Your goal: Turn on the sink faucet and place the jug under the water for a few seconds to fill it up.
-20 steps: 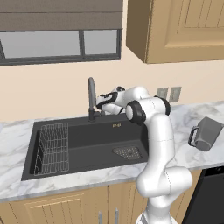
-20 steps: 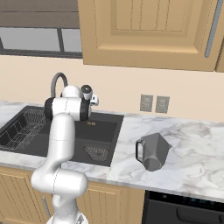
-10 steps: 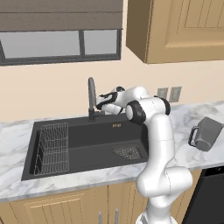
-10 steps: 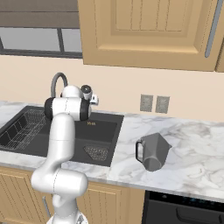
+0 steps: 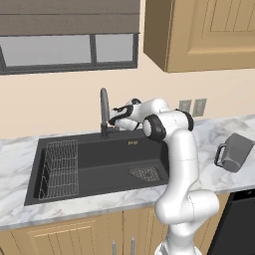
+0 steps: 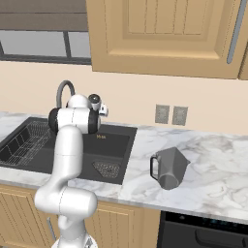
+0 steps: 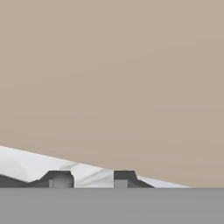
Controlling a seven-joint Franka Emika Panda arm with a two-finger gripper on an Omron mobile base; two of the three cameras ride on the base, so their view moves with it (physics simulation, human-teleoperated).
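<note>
Beige wall (image 7: 122,78) and wooden cabinets (image 6: 160,34) back a marble counter (image 6: 213,164). Set into it, the black sink (image 5: 99,159) holds a wire rack (image 5: 60,169) at its left and a drain plate (image 5: 145,173) at its right. Behind the basin rises the sink faucet (image 5: 104,112), and the gripper (image 5: 115,117) sits just beside it, the finger tips (image 7: 60,179) fairly close together; whether they clamp anything I cannot tell. Well apart on the counter to the right stands the grey jug (image 6: 169,167), tilted.
</note>
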